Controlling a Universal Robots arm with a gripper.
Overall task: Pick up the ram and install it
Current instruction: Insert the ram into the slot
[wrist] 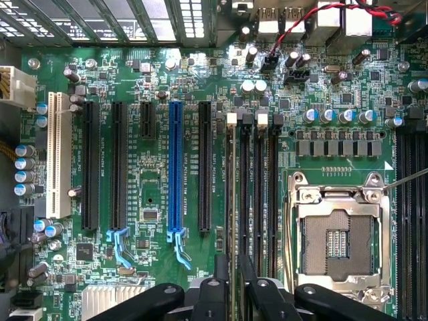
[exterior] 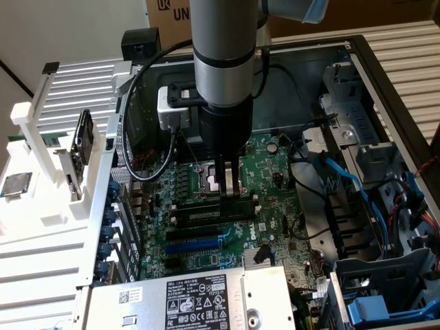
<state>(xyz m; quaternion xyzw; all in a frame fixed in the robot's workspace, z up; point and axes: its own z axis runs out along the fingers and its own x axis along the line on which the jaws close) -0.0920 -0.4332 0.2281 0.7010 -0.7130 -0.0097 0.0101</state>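
Observation:
My gripper reaches straight down onto the motherboard, just beside the CPU socket. In the wrist view its two fingers stand close together over the memory slot nearest the long black expansion slot. The ram shows edge-on as a thin dark strip running from between the fingers along that slot, up to its white end clip. The gripper is shut on it. Whether the strip is seated in the slot is hidden. Three more memory slots lie beside it.
The blue expansion slot and a white slot lie further along the board. Drive bays and blue cables crowd the exterior view's right. A white rack on the left holds a dark flat card. The power supply sits in front.

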